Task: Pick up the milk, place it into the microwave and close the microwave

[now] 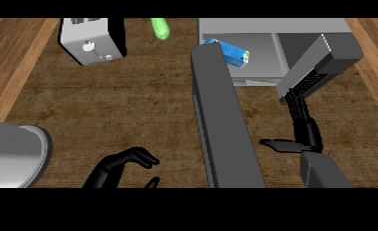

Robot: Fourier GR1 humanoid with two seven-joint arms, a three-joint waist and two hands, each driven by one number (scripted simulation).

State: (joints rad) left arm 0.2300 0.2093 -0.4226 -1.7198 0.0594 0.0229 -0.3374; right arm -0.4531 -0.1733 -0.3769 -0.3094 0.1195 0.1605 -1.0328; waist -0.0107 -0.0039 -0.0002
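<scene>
No legible writing. Blue milk carton [227,52] inside open microwave [255,40], upper right. Right robot hand [299,137] spread; left robot hand [122,167] curled, empty, lower left.

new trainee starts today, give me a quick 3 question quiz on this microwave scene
1. True or false: the microwave door is shut.
2. Where is the blue milk carton? A) in the right hand B) inside the microwave C) beside the toaster
3. What green thing lies at the far edge of the counter, right of the toaster?

Key
1. False: the door stands open, swung out toward the robot.
2. B. The right hand, fingers straight, holds nothing; the left hand is curled and empty at the lower edge.
3. A green vegetable, perhaps a cucumber.
</scene>
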